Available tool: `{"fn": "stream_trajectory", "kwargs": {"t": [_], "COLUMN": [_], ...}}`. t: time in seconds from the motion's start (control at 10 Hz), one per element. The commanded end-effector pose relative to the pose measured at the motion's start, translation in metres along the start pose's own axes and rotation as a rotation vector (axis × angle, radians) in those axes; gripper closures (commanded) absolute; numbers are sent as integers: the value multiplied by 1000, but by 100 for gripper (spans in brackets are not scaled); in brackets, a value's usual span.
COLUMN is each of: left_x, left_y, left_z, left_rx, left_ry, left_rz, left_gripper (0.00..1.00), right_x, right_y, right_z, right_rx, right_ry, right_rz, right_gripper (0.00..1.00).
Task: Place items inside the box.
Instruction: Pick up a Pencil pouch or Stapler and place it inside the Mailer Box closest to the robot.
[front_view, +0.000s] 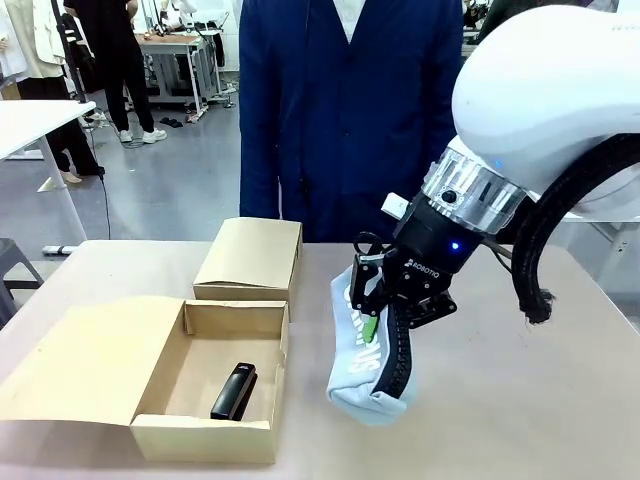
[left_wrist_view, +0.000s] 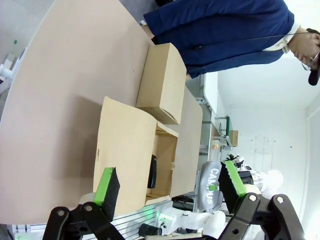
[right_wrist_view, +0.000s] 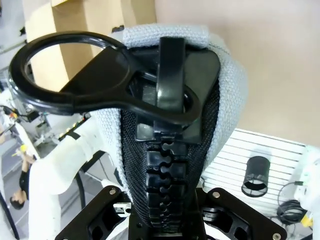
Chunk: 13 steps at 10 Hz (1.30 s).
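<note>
The right hand (front_view: 378, 322) clamps the grey fabric zip pencil case (front_view: 352, 372) beside the brown cardboard box (front_view: 205, 438) holding a black stapler (front_view: 234, 391); the left hand (left_wrist_view: 169, 182) is released.

In the front view the right gripper (front_view: 383, 312) pinches the grey pencil case (front_view: 365, 355) and covers part of its white letters, so the word cannot be read there. A green fingertip of the gripper shows against the case. The white arm (front_view: 540, 90) is cut off by the top and right edges. The top edge cuts off the person (front_view: 345, 110) above the chest. In the left wrist view a green pad (left_wrist_view: 231, 179) of the right gripper covers one letter of the print.
</note>
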<state>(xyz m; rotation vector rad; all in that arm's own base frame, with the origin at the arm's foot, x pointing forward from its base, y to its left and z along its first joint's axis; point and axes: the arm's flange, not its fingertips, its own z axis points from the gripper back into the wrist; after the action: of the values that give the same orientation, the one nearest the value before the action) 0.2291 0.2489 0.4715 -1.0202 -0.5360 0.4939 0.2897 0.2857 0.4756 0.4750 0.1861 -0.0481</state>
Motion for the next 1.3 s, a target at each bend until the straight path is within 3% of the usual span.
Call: {"fn": "stream_trajectory", "kwargs": {"t": [0.0,0.2,0.5,0.9,1.2], "left_x": [0,0,0,0,0], "left_y": [0,0,0,0,0], "left_z": [-1,-1,-1,-1,-1], "left_rx": [-22,-22,-22,-22,-22], "left_ry": [-7,-7,-7,-7,-7], "left_rz": [-18,-18,-18,-18,-18], "left_gripper": [0,0,0,0,0], "right_x": [15,31,35,46,63], "right_y": [51,117,183,205,202], "right_z": [-21,-48,-104,-155,-176], "right_rx": [-29,-112,-276,-375,-428], "right_ry": [-57,-113,-88,-82,-21], "right_rz": [-135,-168,-83,20,6], "right_gripper": [93,93,93,93,93]}}
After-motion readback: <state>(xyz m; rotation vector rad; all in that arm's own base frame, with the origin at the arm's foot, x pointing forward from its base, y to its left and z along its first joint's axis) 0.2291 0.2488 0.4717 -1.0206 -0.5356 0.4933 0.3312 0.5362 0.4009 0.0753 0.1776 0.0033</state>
